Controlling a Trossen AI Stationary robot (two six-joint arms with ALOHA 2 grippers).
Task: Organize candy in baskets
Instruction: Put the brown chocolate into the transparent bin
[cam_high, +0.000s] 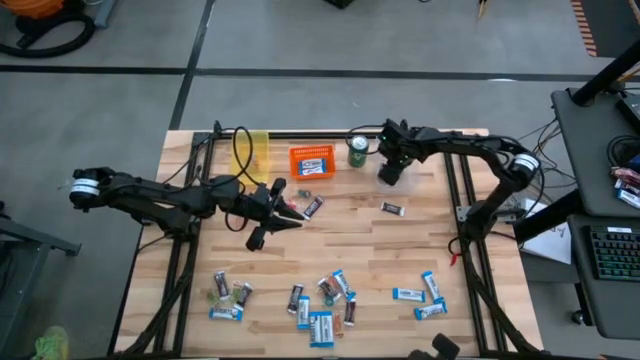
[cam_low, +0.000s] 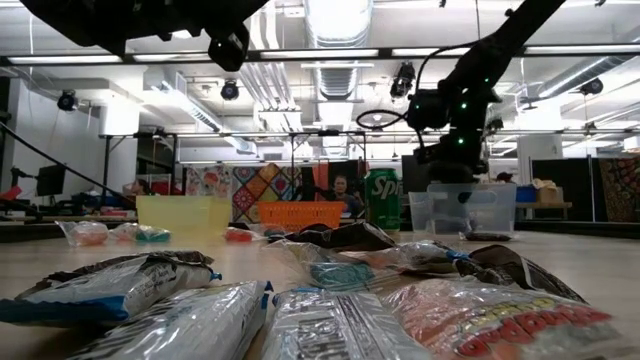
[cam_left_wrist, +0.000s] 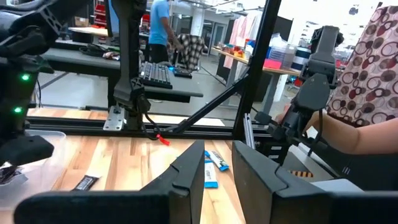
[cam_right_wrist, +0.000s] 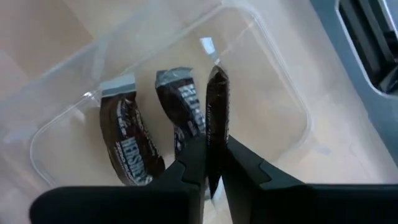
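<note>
Candy (cam_high: 322, 308) lay scattered along my wooden surface's (cam_high: 420, 245) near edge, grey floor around it. I saw the left hand (cam_high: 283, 208) mid-surface, fingers slightly apart, empty. My right hand (cam_right_wrist: 210, 163) hung over the clear basket (cam_right_wrist: 273, 93), clamped on a dark mini bar (cam_right_wrist: 216, 106).

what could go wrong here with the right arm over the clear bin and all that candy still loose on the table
The right gripper pinches a dark mini bar edge-on over the clear bin; released tilted, it could catch the wall or land on the two bars already inside. The green soda can stands right beside that arm, so a sideways swing might tip it. The left gripper hangs open near another dark bar and could nudge it away instead of gripping.
</note>
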